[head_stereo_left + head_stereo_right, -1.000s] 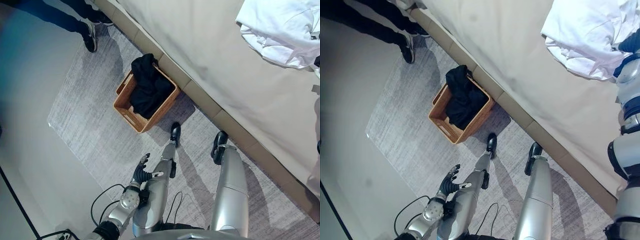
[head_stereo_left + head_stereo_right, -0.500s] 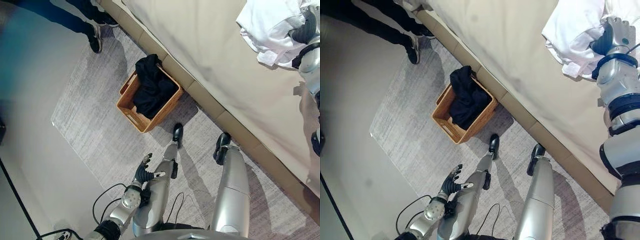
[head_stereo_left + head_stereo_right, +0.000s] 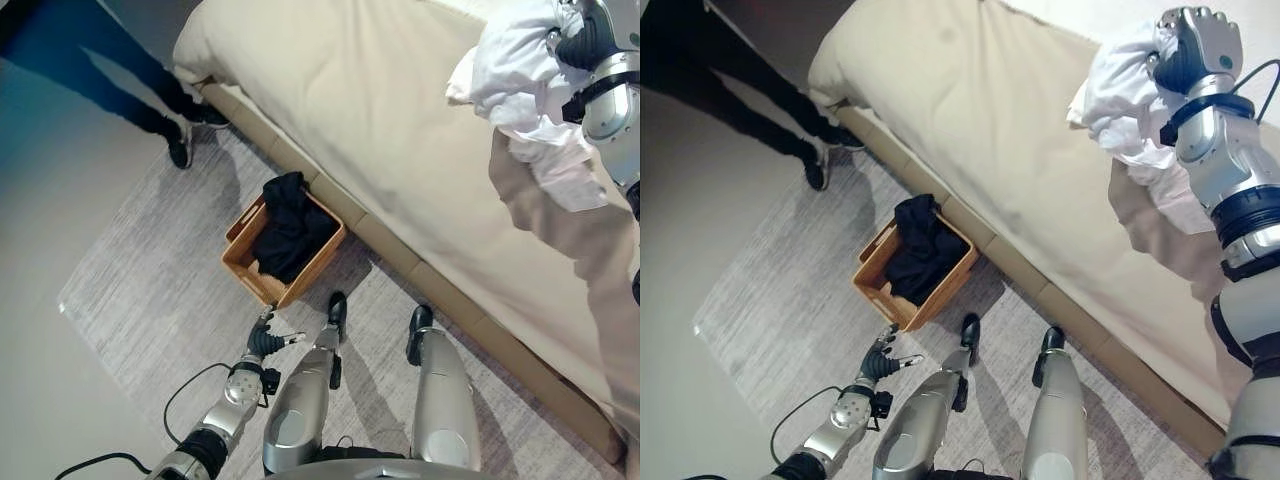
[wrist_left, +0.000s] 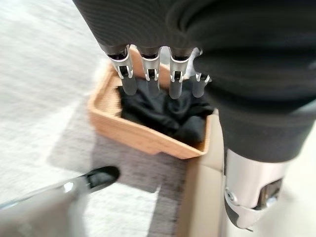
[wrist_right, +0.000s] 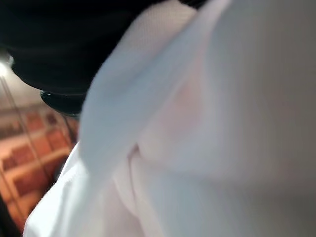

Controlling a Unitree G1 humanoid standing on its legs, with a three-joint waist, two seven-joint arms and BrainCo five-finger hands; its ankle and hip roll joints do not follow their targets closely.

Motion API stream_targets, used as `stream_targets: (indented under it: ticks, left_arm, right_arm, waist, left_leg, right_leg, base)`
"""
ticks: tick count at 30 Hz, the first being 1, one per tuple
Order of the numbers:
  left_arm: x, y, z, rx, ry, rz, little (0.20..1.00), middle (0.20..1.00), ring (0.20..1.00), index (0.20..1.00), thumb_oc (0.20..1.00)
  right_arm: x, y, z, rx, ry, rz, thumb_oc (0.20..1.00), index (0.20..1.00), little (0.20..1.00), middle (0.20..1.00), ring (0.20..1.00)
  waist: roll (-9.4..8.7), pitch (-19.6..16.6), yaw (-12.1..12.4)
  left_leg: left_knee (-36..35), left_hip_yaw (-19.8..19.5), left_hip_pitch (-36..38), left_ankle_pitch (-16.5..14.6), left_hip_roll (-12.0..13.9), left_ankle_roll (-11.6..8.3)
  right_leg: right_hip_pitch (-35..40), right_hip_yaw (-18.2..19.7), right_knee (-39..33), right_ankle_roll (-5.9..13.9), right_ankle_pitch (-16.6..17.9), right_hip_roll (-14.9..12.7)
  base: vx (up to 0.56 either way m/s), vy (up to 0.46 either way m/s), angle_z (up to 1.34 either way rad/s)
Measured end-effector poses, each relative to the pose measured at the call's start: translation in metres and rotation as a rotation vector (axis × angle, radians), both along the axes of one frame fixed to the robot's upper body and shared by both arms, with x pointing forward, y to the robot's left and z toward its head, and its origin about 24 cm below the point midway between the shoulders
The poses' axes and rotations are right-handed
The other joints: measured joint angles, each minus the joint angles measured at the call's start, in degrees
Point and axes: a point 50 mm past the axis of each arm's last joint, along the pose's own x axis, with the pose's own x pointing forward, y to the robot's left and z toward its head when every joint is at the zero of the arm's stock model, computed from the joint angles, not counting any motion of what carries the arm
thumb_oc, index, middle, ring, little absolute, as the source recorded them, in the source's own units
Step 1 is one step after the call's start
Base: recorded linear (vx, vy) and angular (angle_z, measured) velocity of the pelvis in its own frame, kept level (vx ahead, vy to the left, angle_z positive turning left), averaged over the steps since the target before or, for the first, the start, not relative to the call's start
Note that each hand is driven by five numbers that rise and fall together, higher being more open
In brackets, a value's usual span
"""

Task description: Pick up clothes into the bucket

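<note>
Right hand has lifted the white garment off the bed, fingers curled on it; basket next. Left hand idle, fingers straight.

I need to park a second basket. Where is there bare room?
The grey rug lies bare between the wicker basket and the person's shoes. The bed is bare left of the white garment gripped in the right hand. The basket holds black clothing.
</note>
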Motion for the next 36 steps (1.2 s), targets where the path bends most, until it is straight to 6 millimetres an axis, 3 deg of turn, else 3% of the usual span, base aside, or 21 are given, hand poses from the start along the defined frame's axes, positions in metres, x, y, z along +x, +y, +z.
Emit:
stream_targets:
  ticks: [3, 6, 9, 12, 19, 24, 29, 33, 36]
  left_arm:
    - [0.002, 0.01, 0.002, 0.019, -0.006, 0.022, 1.0, 1.0, 1.0, 1.0, 1.0]
    - [-0.005, 0.019, -0.002, 0.038, 0.013, 0.047, 1.0, 1.0, 1.0, 1.0, 1.0]
    - [-0.011, 0.023, -0.007, 0.053, 0.041, 0.064, 1.0, 1.0, 1.0, 1.0, 1.0]
    - [-0.03, 0.028, -0.02, 0.066, 0.115, 0.082, 1.0, 1.0, 1.0, 1.0, 1.0]
    - [-0.054, 0.037, -0.036, 0.107, 0.221, 0.117, 1.0, 1.0, 1.0, 1.0, 1.0]
    - [-0.054, 0.033, -0.033, 0.083, 0.209, 0.105, 1.0, 1.0, 1.0, 1.0, 1.0]
    - [-0.01, 0.015, 0.013, -0.025, -0.017, -0.022, 1.0, 1.0, 1.0, 1.0, 1.0]
    - [0.032, 0.01, 0.073, -0.084, -0.258, -0.121, 1.0, 1.0, 1.0, 1.0, 1.0]
    - [0.06, 0.005, 0.114, -0.122, -0.398, -0.171, 1.0, 1.0, 1.0, 1.0, 1.0]
  right_arm:
    - [-0.009, -0.013, 0.005, 0.128, -0.074, 0.012, 0.2, 0.2, 0.2, 0.2, 0.2]
    - [-0.014, -0.022, -0.004, 0.309, -0.158, 0.046, 0.2, 0.2, 0.2, 0.2, 0.2]
    - [-0.017, -0.029, -0.008, 0.381, -0.191, 0.053, 0.2, 0.2, 0.2, 0.2, 0.2]
    - [-0.017, -0.034, -0.024, 0.459, -0.192, 0.047, 0.2, 0.2, 0.2, 0.2, 0.2]
    - [-0.018, -0.042, -0.047, 0.58, -0.198, 0.041, 0.2, 0.2, 0.2, 0.2, 0.2]
    - [-0.019, -0.044, -0.064, 0.608, -0.159, 0.045, 0.2, 0.2, 0.2, 0.2, 0.2]
    - [-0.023, -0.035, -0.102, 0.583, -0.009, 0.115, 0.2, 0.2, 0.2, 0.2, 0.2]
    - [-0.028, -0.019, -0.137, 0.583, 0.144, 0.206, 0.2, 0.2, 0.2, 0.2, 0.2]
    - [-0.037, -0.004, -0.161, 0.586, 0.26, 0.299, 0.2, 0.2, 0.2, 0.2, 0.2]
  waist:
    - [-2.01, -1.46, -0.23]
    - [-2.62, -4.89, 0.12]
    - [-2.6, -6.18, 0.08]
    - [-2.72, -8.26, 0.11]
    - [-2.84, -9.43, 0.15]
    - [-3.31, -11.56, 0.13]
    - [-4.47, -13.28, -0.08]
    - [-5.77, -15.35, -1.26]
    - [-5.76, -17.34, -1.87]
  left_leg:
    - [-0.14, 0.35, 2.04, -0.74, 0.24, 0.22]
    - [-0.32, 1.39, 3.21, -2.02, 0.26, 1.08]
    - [-0.64, 1.9, 4.15, -2.24, 0.01, 1.41]
    - [-1.89, 3.22, 5.38, -2.37, 0.23, 1.57]
    - [-3.37, 4.23, 7.64, -2.38, 0.76, 1.57]
    - [-4.62, 4.81, 9.52, -2.48, 0.98, 1.66]
    - [-5.05, 5.01, 13.16, -3.32, 1.03, 2.16]
    - [-5.24, 5.47, 16.34, -4.06, 1.12, 2.11]
    - [-5.35, 6.77, 18.51, -5.0, 1.16, 2.29]
  right_leg:
    - [3.21, 0.14, -3.09, 0.17, 1.16, 0.41]
    - [5.23, 0.51, -5.88, 0.43, 2.06, 0.52]
    - [6.92, 0.6, -8.26, 0.57, 3.59, 0.65]
    - [8.73, 1.3, -12.18, 1.09, 5.36, 1.07]
    - [12.69, 1.83, -18.14, 1.87, 8.02, 1.96]
    - [15.16, 2.02, -21.02, 2.43, 8.91, 2.36]
    - [19.45, 2.21, -22.99, 2.47, 9.36, 2.7]
    - [22.99, 2.25, -24.26, 2.35, 9.5, 2.83]
    - [24.79, 3.28, -25.02, 2.6, 9.33, 2.97]
  base:
    - [0.09, 0.108, -0.12]
    - [0.06, 0.078, -0.1]
    - [0.05, 0.061, -0.1]
    - [0.04, 0.042, -0.18]
    - [0.04, 0.016, -0.09]
    - [0.07, 0.013, -0.05]
    - [0.08, 0.014, -0.03]
    - [0.08, 0.008, -0.04]
    - [0.06, -0.002, -0.24]
